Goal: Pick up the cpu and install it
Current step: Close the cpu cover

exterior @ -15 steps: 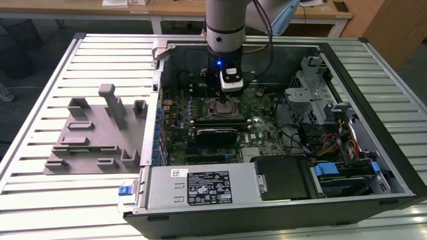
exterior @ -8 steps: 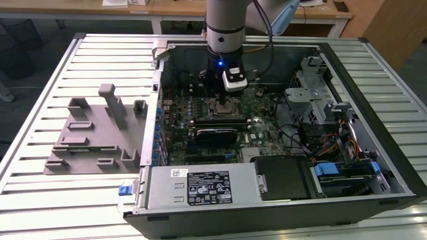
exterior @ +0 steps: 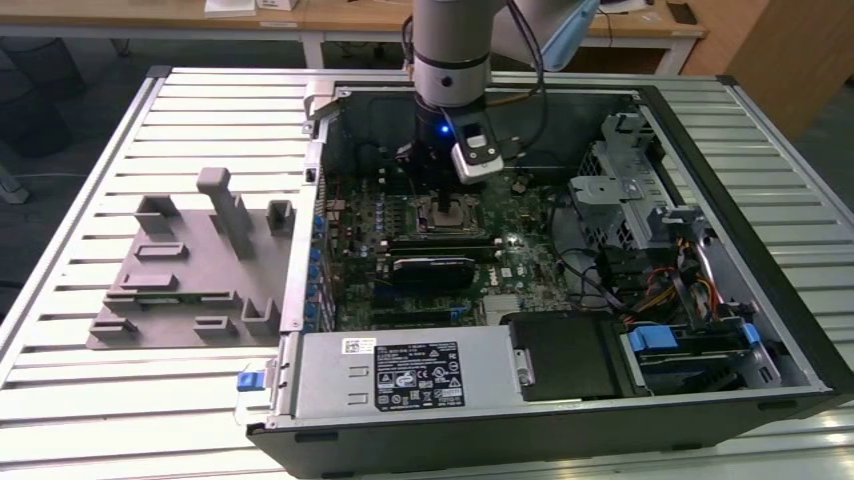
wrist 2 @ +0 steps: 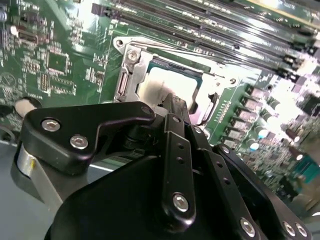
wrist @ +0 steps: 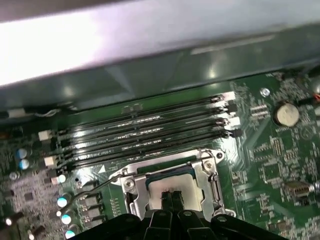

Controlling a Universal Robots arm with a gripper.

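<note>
tool (wrist: pixel 172 196): fingers together, tips at the cpu (wrist: pixel 154 192) top
cpu: beneath the tool, lying in the motherboard socket (wrist: pixel 214 180)

A robotics lab or workshop: slatted metal bench (exterior: pixel 80 400), open computer case (exterior: pixel 534 440), grey fixture blocks (exterior: pixel 174 290), wooden desks (exterior: pixel 347 15) behind.

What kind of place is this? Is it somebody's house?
Probably not a house; it looks like a robot lab or workshop. A robot arm reaches into an open computer case on a slatted metal table, and wooden desks stand behind it.
</note>
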